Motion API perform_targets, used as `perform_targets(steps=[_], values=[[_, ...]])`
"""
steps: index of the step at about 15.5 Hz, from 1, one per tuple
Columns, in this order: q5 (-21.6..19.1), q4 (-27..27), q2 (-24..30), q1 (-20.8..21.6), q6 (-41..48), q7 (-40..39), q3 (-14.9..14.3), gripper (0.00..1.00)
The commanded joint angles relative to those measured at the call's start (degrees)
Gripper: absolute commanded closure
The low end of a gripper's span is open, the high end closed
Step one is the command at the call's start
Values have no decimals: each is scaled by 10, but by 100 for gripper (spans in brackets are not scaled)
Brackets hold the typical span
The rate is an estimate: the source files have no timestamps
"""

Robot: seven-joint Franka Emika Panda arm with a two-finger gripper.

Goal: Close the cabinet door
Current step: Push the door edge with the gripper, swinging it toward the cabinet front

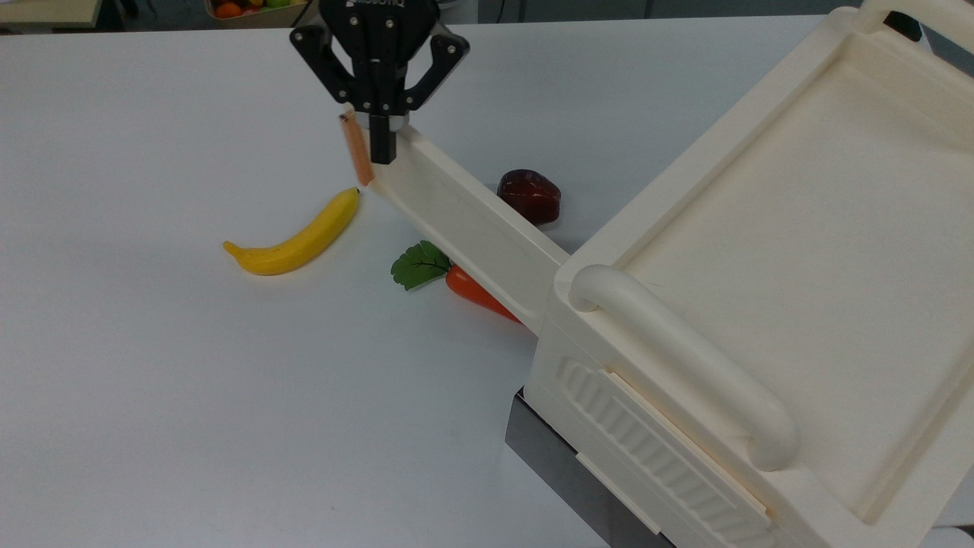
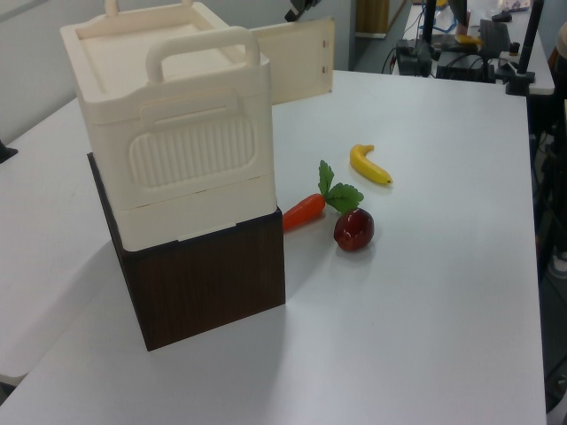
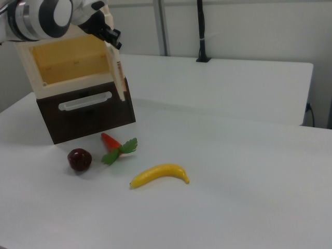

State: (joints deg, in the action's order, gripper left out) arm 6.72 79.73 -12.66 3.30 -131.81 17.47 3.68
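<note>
White counter [image 1: 152,396], yellow banana [image 1: 293,242] lying in the top view at 9 o'clock of an orange carrot [image 1: 475,291] with green leaves, dark red apple [image 1: 530,195] at 1 o'clock of the carrot, all three near one another, none touching.
</note>
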Motion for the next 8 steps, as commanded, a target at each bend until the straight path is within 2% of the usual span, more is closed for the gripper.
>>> perform_targets(steps=[1, 5, 8], values=[[-3, 10, 18, 1, 40, 18, 20, 100], [-53, 10, 26, 7, 58, 17, 32, 100], [-64, 11, 27, 28, 66, 20, 35, 100]])
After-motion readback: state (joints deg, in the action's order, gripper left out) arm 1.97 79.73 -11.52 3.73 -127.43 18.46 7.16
